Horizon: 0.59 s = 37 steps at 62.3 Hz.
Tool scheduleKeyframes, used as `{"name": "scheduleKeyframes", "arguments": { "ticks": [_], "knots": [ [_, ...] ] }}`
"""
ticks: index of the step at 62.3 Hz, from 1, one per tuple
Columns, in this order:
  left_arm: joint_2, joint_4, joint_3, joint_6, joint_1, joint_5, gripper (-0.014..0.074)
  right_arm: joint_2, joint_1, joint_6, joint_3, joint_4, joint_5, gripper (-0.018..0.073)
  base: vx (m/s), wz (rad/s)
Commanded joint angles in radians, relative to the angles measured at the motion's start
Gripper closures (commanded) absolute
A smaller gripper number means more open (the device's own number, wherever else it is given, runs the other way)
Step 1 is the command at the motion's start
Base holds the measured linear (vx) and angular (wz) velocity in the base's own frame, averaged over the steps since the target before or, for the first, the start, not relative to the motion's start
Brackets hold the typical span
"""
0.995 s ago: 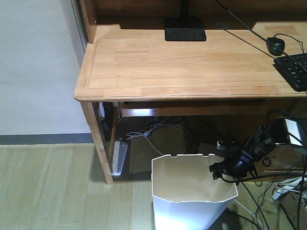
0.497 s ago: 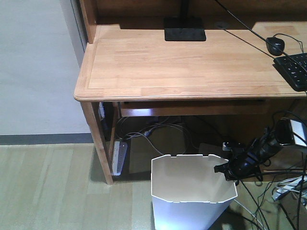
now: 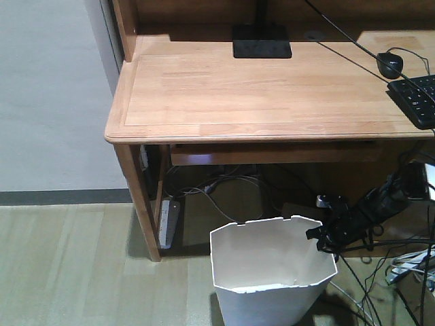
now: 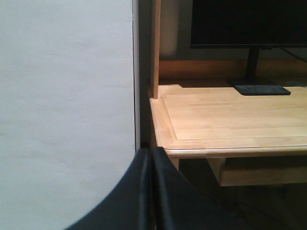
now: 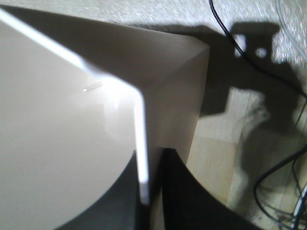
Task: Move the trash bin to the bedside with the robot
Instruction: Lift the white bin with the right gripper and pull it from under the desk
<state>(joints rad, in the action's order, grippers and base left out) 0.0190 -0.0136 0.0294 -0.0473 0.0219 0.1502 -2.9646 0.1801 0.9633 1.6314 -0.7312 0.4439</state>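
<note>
bare floor lies open left of the trash bin. the desk leg and a power strip stand behind it at the left, and tangled cables crowd its right side.

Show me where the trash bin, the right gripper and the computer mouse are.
trash bin (image 3: 268,261), front-facing view, on the bare inner wall.
right gripper (image 5: 152,160), right wrist view, midway between the jaws, which straddle the bin's rim.
mouse (image 3: 390,64), front-facing view, on its black top.
</note>
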Motion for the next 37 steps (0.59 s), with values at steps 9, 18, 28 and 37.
{"name": "scheduleKeyframes", "arguments": {
  "ticks": [9, 18, 28, 37],
  "knots": [
    [0.01, -0.003, 0.028, -0.009, 0.005, -0.077, 0.0602, 0.22, 0.005, 0.125, -0.137, -0.183, 0.042, 0.0565, 0.0, 0.0],
    [0.01, -0.003, 0.028, -0.009, 0.005, -0.077, 0.0602, 0.32, 0.005, 0.234, -0.259, -0.262, 0.04, 0.0565, 0.0, 0.0],
    [0.01, -0.003, 0.028, -0.009, 0.005, -0.077, 0.0602, 0.46, 0.005, 0.302, -0.39, -0.326, 0.042, 0.0565, 0.0, 0.0],
    [0.01, -0.003, 0.028, -0.009, 0.005, -0.077, 0.0602, 0.601, 0.005, 0.33, -0.494, -0.329, 0.036, 0.0565, 0.0, 0.0]
  ]
}}
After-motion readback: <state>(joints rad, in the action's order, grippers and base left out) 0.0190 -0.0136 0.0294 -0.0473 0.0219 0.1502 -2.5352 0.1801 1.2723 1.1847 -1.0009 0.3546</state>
